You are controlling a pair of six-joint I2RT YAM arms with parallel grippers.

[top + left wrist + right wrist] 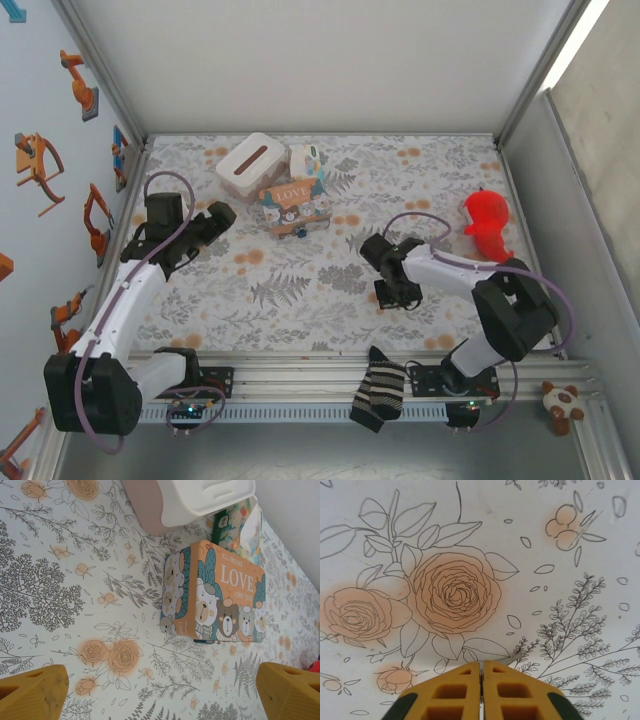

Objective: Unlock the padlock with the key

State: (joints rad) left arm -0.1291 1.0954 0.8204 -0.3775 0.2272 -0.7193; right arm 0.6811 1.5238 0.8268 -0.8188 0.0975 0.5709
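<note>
Right gripper [481, 667] pinched tight, left gripper [161, 692] gaping wide, padlock [300, 232] at six o'clock of the LOVE box [293, 200]

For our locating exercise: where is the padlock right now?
In the top view, the padlock sits left of centre, towards the far side, right by the near edge of the LOVE box.

Table [300, 300]: white cloth, grey fern and orange rose print. Back wall [320, 60]: plain white. Left wall [20, 100]: pale blue, orange robot-arm stickers [38, 165]. Aluminium frame posts [100, 65].
</note>
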